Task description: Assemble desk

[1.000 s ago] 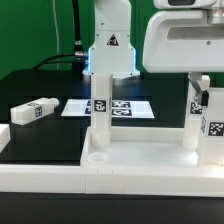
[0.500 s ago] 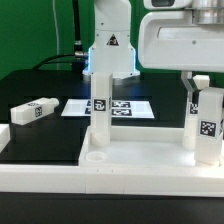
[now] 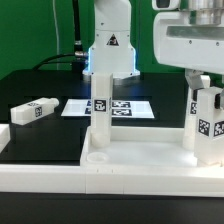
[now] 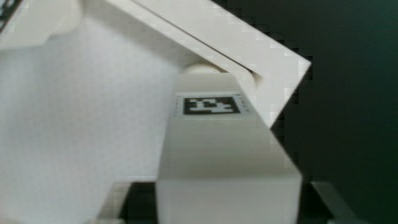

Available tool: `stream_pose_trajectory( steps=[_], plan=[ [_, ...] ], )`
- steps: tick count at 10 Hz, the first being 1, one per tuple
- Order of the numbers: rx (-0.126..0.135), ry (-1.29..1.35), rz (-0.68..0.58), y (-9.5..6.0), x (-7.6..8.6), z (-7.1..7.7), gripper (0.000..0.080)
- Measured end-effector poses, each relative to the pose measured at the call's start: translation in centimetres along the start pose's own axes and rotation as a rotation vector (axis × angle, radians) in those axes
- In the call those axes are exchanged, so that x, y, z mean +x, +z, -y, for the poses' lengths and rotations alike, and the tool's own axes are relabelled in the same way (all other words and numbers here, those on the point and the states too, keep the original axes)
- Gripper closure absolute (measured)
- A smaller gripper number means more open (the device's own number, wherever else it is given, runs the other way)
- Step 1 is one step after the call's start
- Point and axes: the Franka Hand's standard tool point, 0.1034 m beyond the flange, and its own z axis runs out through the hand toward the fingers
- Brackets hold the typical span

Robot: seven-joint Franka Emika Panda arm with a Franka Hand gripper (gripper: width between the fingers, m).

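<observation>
The white desk top [image 3: 140, 157] lies flat in the middle of the table. One leg [image 3: 100, 110] stands upright on its left side in the exterior view. A second upright leg [image 3: 189, 120] stands at its right side. My gripper [image 3: 205, 84] is shut on a third tagged leg [image 3: 208, 130], held upright at the top's near right corner. I cannot tell whether that leg is seated. In the wrist view this leg [image 4: 222, 150] fills the gap between the dark fingers [image 4: 143, 200]. A fourth leg [image 3: 32, 111] lies loose on the table at the left.
The marker board [image 3: 125, 107] lies flat behind the desk top, in front of the arm's base [image 3: 110, 50]. A long white border rail [image 3: 60, 183] runs along the front edge. The table is black.
My gripper has shifted a little toward the exterior view's left. The held leg has moved a little to the left, still upright. The other parts have not moved.
</observation>
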Motion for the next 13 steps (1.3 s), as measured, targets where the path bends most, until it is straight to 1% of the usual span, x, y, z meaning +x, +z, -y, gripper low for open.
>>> stream_pose_trajectory(
  steps=[2, 3, 4, 5, 6, 7, 9, 10, 12, 13],
  plan=[
    [0.0, 0.175, 0.025, 0.0, 0.0, -0.2, 0.0509],
    [0.001, 0.221, 0.024, 0.0, -0.1, -0.1, 0.0509],
    [0.0, 0.192, 0.024, 0.1, -0.1, -0.1, 0.0303],
    [-0.004, 0.166, 0.022, 0.2, -0.2, -0.2, 0.0303],
    [-0.018, 0.125, 0.012, 0.3, -0.4, -0.3, 0.0201],
    [-0.037, 0.046, 0.006, 0.3, -0.7, -0.3, 0.016],
    [-0.038, -0.165, 0.004, 0.2, -0.9, -0.2, 0.0153],
    [-0.036, -0.322, -0.007, 0.2, -0.9, 0.0, 0.0153],
    [-0.043, -0.506, -0.008, 0.2, -1.3, 0.1, 0.0151],
    [-0.051, -0.603, -0.019, 0.1, -1.5, 0.3, 0.0151]
  ],
)
